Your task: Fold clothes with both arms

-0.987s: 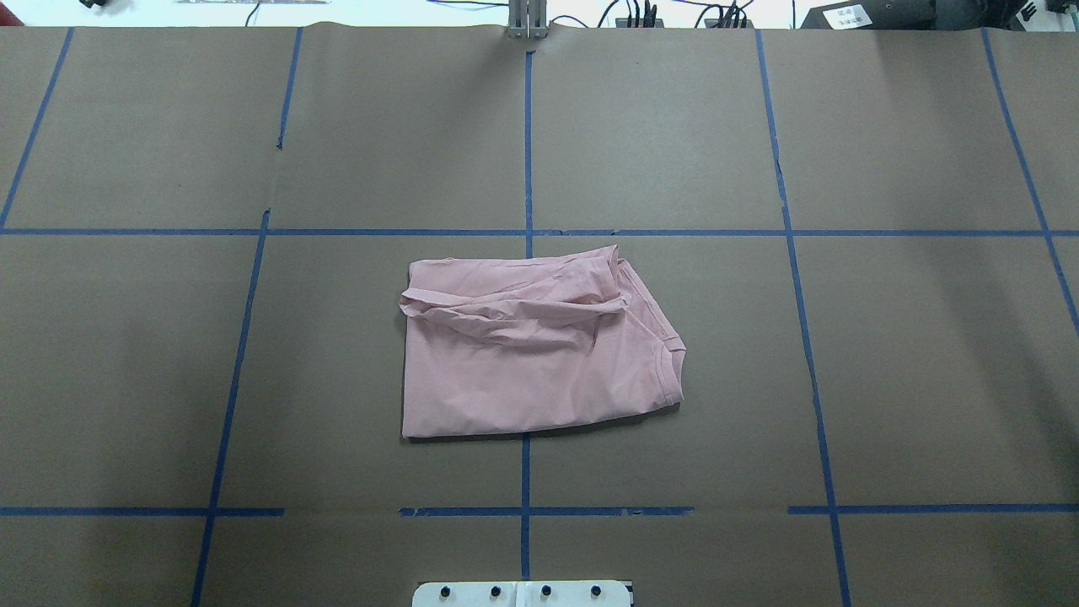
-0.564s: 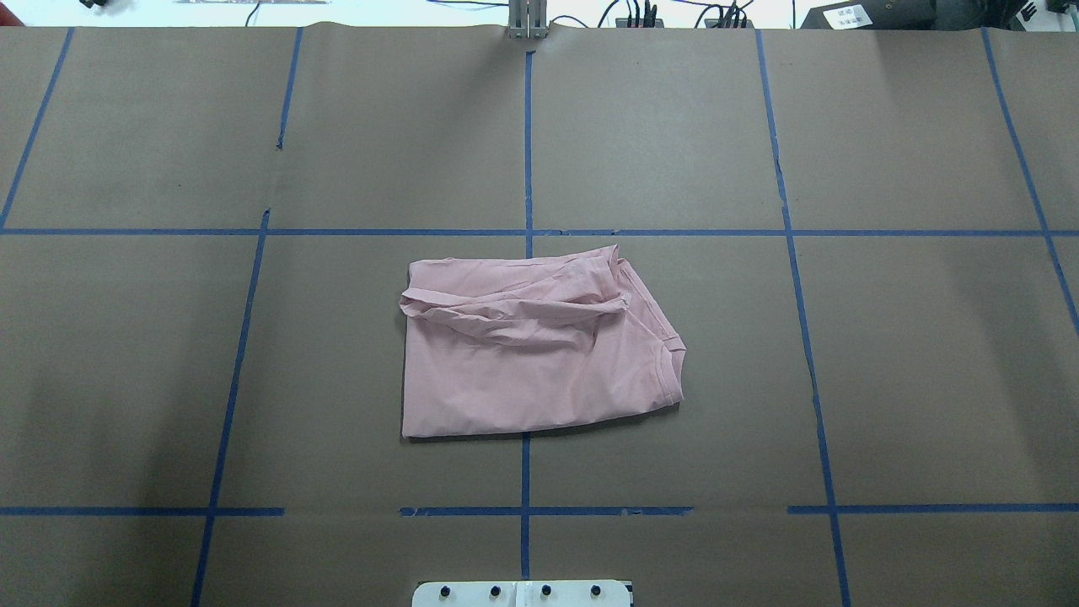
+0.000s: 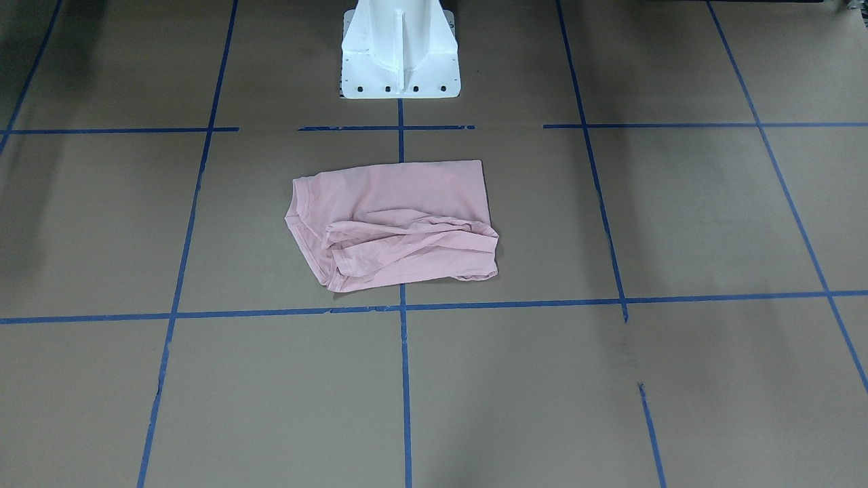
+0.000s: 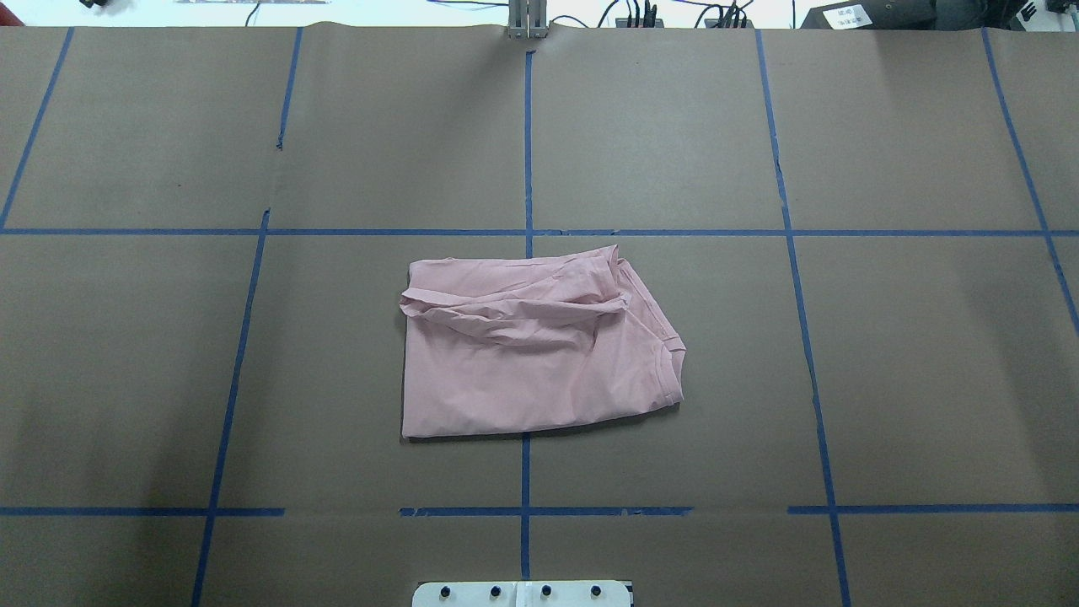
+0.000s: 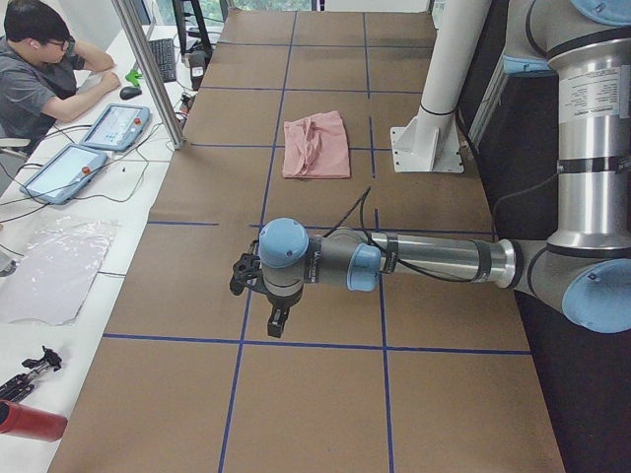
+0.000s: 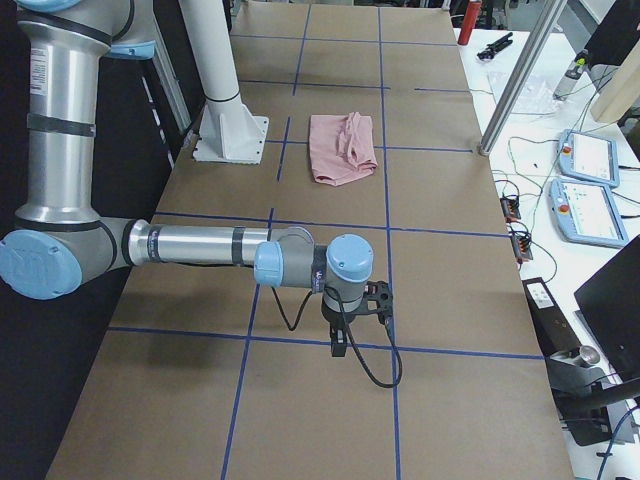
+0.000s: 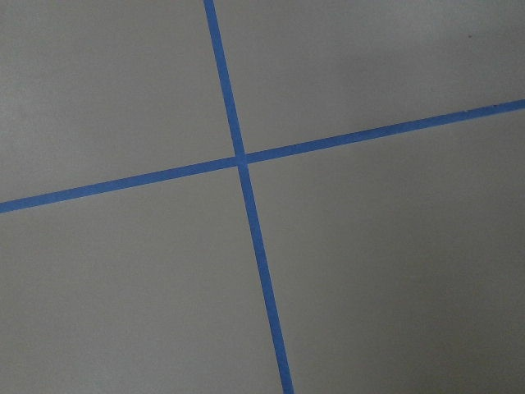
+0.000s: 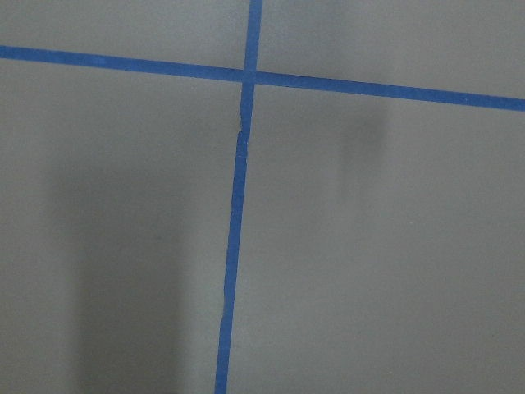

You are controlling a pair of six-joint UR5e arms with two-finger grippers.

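The pale pink T-shirt (image 4: 531, 362) lies folded into a rough rectangle at the middle of the brown paper-covered table, with a bunched fold across its far half and the collar at its right edge. It also shows in the front view (image 3: 393, 224) and, small, in both side views (image 5: 315, 146) (image 6: 342, 148). No print shows. My left gripper (image 5: 243, 280) hangs over bare table far from the shirt, seen only in the left side view. My right gripper (image 6: 380, 298) does the same in the right side view. I cannot tell whether either is open or shut. Both wrist views show only paper and blue tape.
Blue tape lines (image 4: 527, 232) divide the table into a grid. The white pedestal base (image 3: 399, 61) stands at the robot's edge behind the shirt. A seated person (image 5: 39, 69) and control pendants (image 5: 113, 126) are on the side bench past a metal post (image 5: 148, 69).
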